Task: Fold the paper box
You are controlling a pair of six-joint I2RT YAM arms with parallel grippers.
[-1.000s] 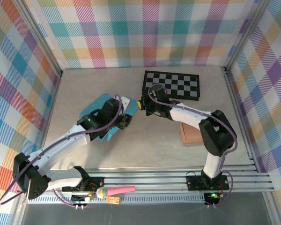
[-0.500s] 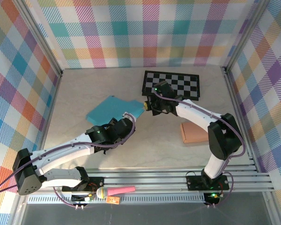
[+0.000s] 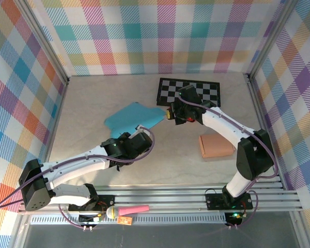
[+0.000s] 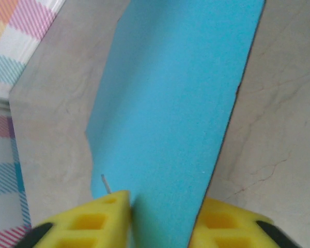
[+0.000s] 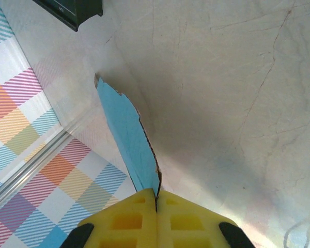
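Item: paper box [image 3: 133,116], blue, unfolded and held up above the pale stone-patterned counter [image 3: 88,93], left of centre. Its right tip is lifted well up where it is held. Right gripper [image 3: 170,113]: reaches in from the right to that tip. In the right wrist view its yellow fingers [image 5: 124,219] are pressed together at [image 5: 156,195], pinching the thin, ragged blue edge [image 5: 126,129]. Left gripper [image 3: 140,132]: sits at the near edge of the sheet. In the left wrist view its yellow fingers [image 4: 106,209] stand apart at [image 4: 163,206], with the blue sheet [image 4: 170,103] filling the gap between them; whether they press on it cannot be told. On the counter: a black-and-white checkered board [image 3: 196,94] just behind the right gripper, and a tan block [image 3: 216,146] to the right, well apart from the paper.
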